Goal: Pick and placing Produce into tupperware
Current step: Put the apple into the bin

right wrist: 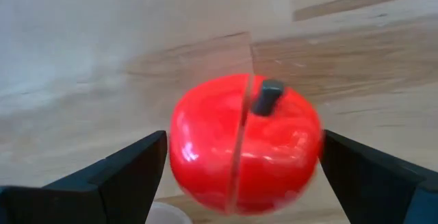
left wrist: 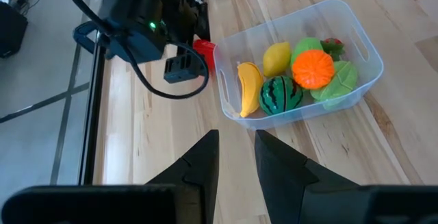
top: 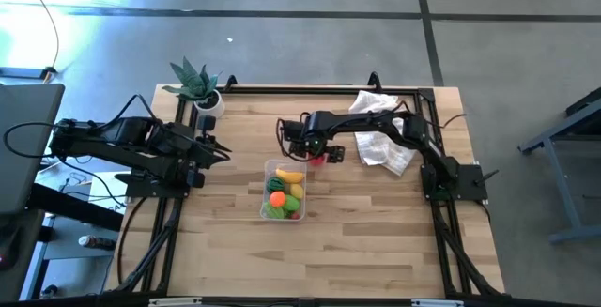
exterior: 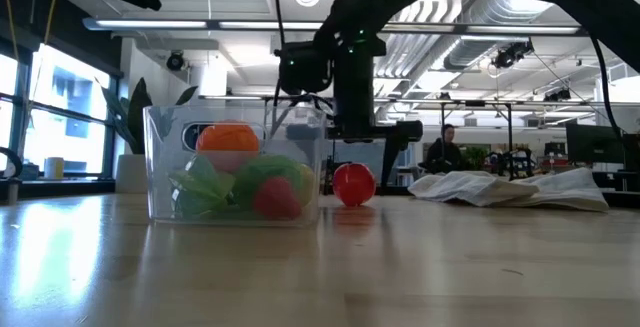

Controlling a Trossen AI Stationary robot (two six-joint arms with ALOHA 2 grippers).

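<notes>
- The red apple sat on the table straight below the right gripper, squarely between its two fingers, with its dark stem showing on top.
- From the low camera the apple rested on the wood just beside the tub, not touching it as far as I could tell, with the gripper hanging right over it.
- The apple was nearly round, so it had no long axis to speak of; a seam ran across it roughly parallel to the two fingers, which stood either side of its widest part.
- The right gripper was wide open, one finger on each side of the apple with a small gap at both; it held nothing and did not look to be touching the fruit.
- By my reckoning the coming move hung on that straddle: the fingers only needed to close, perhaps after a little more descent, then carry the apple a short way sideways over the tub's rim.
- The right arm was plainly the nearer one. The left gripper was slightly open and empty, parked off at the left side of the table, well apart from the apple.
- The tub stood mid-table and held the banana, watermelon, orange, lemon, some light green pieces and one red piece.
</notes>
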